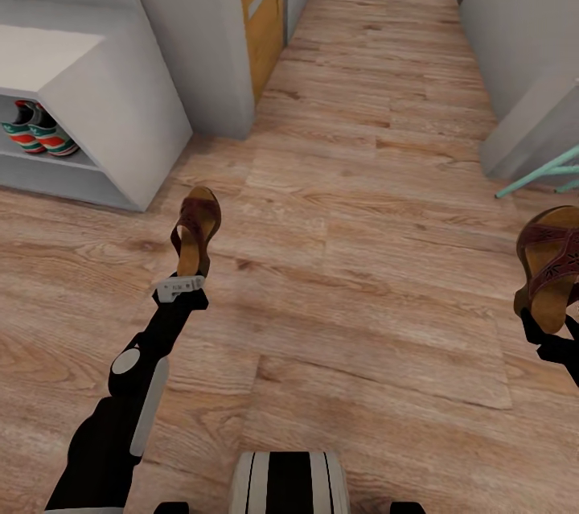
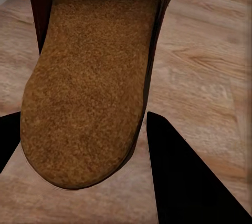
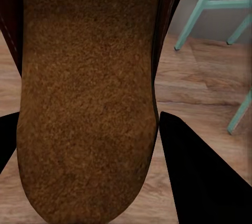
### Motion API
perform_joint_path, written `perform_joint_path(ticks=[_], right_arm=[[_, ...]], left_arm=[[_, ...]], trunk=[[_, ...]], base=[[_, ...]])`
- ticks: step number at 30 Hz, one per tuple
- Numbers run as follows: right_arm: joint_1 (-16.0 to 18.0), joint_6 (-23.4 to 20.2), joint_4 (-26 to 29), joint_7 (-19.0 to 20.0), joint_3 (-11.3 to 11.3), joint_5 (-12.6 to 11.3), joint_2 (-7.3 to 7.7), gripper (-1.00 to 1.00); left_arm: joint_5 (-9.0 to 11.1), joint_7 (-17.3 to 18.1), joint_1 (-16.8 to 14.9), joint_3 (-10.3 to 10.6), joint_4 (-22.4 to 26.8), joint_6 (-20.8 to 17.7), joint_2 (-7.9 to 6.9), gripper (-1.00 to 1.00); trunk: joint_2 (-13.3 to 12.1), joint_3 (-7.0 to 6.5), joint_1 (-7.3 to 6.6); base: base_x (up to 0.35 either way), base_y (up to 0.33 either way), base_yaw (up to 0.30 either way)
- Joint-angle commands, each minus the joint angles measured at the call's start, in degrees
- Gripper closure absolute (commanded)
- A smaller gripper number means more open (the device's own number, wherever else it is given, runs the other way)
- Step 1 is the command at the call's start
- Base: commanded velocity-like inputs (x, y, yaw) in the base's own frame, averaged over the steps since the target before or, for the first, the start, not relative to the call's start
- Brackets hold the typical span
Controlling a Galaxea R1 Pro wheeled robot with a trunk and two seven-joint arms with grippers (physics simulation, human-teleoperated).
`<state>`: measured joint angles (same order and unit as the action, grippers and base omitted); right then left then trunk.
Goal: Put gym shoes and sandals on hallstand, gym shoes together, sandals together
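- Head view shows the left hand (image 1: 186, 277) clamped on the heel end of one sandal (image 1: 195, 229), toe pointing up the corridor toward 12 o'clock, clear of the floor.
- Left wrist view: the tan footbed (image 2: 89, 87) sits between two dark fingers (image 2: 184, 182), one on each side.
- The right hand (image 1: 540, 329), at 3 o'clock near the frame edge, grips the other sandal (image 1: 553, 266) by its heel as well; its footbed (image 3: 86, 103) lies between the fingers.
- My judgement: both sandals look light and stiff-soled, with a grainy footbed that should not slip; the heel is a sound hold, though the long toe may swing.
- The hallstand (image 1: 104, 88) stands at 10 o'clock, with the gym shoes (image 1: 39, 130) already side by side on a shelf.
- Its angled side panel and the wall corner (image 1: 211, 47) at 11 o'clock could obstruct the approach.
- Teal legs (image 1: 539, 176) of some furniture at 3 o'clock crowd the right arm.
- Bare corridor floor (image 1: 362, 200) lies ahead.
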<state>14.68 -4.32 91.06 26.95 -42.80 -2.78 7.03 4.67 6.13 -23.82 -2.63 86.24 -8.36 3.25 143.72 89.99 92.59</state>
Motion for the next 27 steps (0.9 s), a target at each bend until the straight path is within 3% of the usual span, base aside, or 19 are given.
perform_joint_path(ticks=[1,27], right_arm=[[0.00,-0.07,0.00,-0.05,0.00,-0.13,0.00,1.00],[0.00,-0.16,0.00,-0.05,0.00,-0.20,0.00,1.00]], left_arm=[[-0.19,0.11,0.00,-0.01,0.00,0.01,0.00,1.00],[-0.26,0.11,0.00,0.07,-0.02,0.01,0.02,1.00]], trunk=[[0.00,-0.09,0.00],[0.00,-2.27,0.00]], base=[[0.000,0.000,-0.107],[0.000,0.000,-0.107]])
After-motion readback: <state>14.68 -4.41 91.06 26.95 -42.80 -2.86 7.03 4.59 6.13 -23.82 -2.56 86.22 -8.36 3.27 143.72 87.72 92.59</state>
